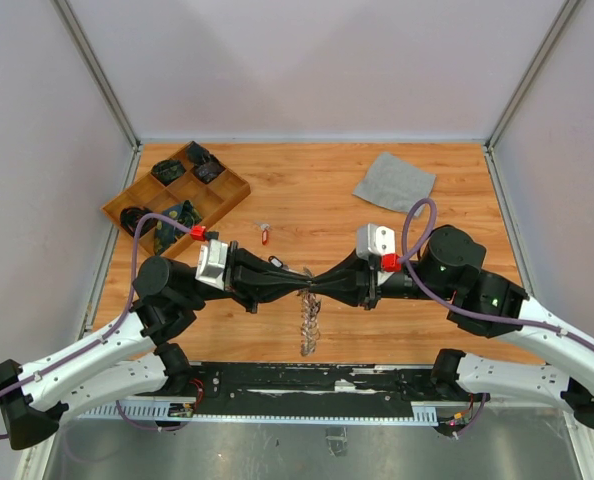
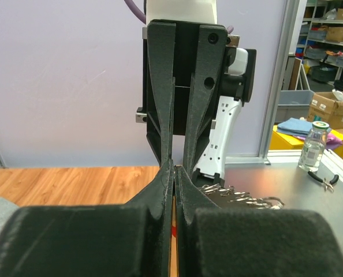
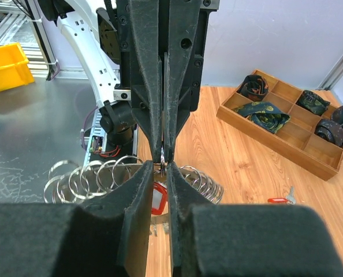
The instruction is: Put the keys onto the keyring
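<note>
My two grippers meet tip to tip above the table's middle, the left gripper (image 1: 302, 282) and the right gripper (image 1: 319, 283). Both are shut. The keyring (image 1: 309, 325), a silver ring fringed with small metal loops, hangs from that meeting point. In the right wrist view its loops (image 3: 90, 176) fan out either side of my right gripper (image 3: 162, 163), which pinches a small metal piece of a key whose red tag (image 3: 159, 199) dangles below. My left gripper (image 2: 175, 168) clamps the ring's rim, with the loops (image 2: 241, 197) beside it. Another red-tagged key (image 1: 265, 234) lies on the table.
A wooden compartment tray (image 1: 235, 190) with dark bundles stands at the back left, also in the right wrist view (image 3: 269, 141). A grey cloth square (image 1: 394, 180) lies at the back right. The black rail (image 1: 307, 385) runs along the near edge.
</note>
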